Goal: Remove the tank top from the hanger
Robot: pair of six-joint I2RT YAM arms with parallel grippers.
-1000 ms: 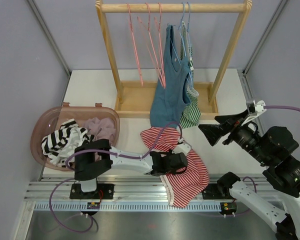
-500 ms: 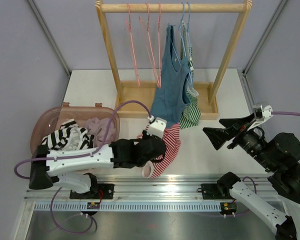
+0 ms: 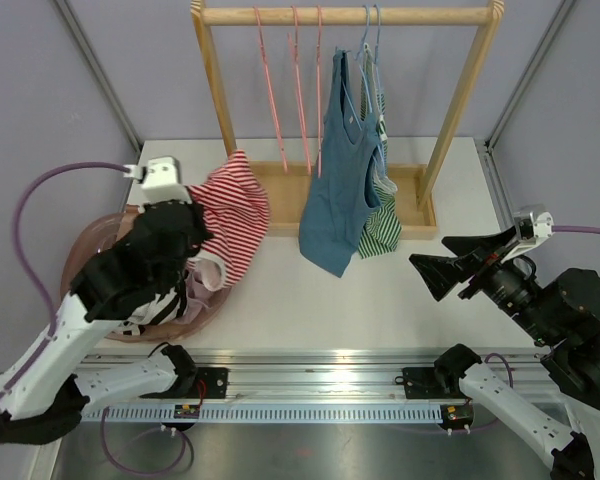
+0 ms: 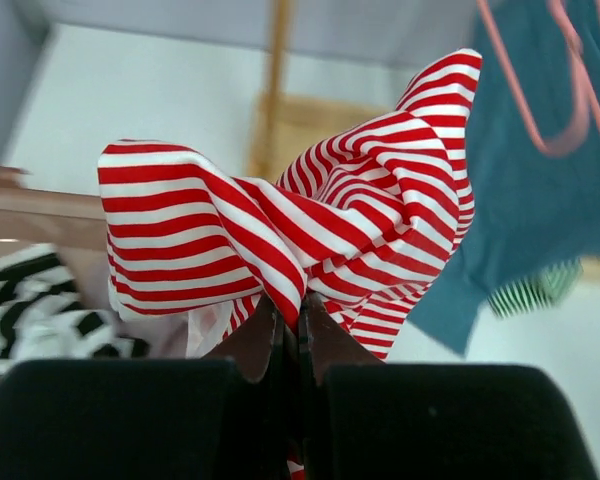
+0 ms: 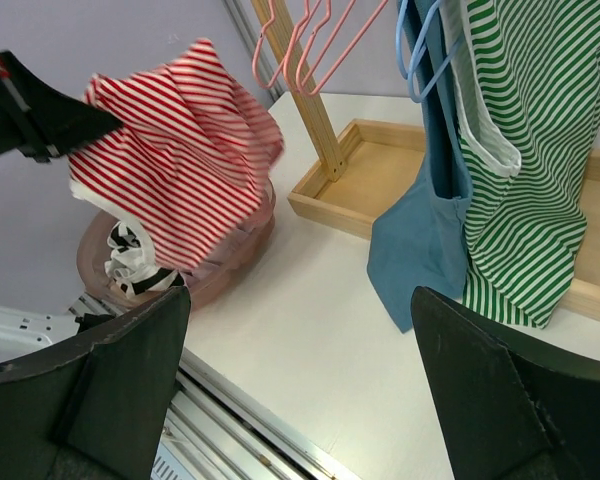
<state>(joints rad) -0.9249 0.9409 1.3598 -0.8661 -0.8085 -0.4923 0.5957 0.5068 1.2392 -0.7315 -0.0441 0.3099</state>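
My left gripper (image 3: 202, 235) is shut on a red-and-white striped tank top (image 3: 230, 212) and holds it in the air above the pink basket (image 3: 85, 245). It fills the left wrist view (image 4: 310, 230) and shows in the right wrist view (image 5: 175, 150). A blue tank top (image 3: 342, 170) and a green striped one (image 3: 382, 225) hang on hangers from the wooden rack (image 3: 345, 16). Three bare pink hangers (image 3: 295, 80) hang to their left. My right gripper (image 3: 442, 260) is open and empty, right of the rack.
The basket holds a black-and-white striped garment (image 5: 130, 262) and a pale pink one. The rack's wooden base tray (image 3: 280, 195) lies behind on the white table (image 3: 310, 300). A metal rail (image 3: 320, 375) runs along the near edge.
My left arm has swung from the table's front middle up and left to above the basket, carrying the red striped tank top off the table. The right arm has barely moved.
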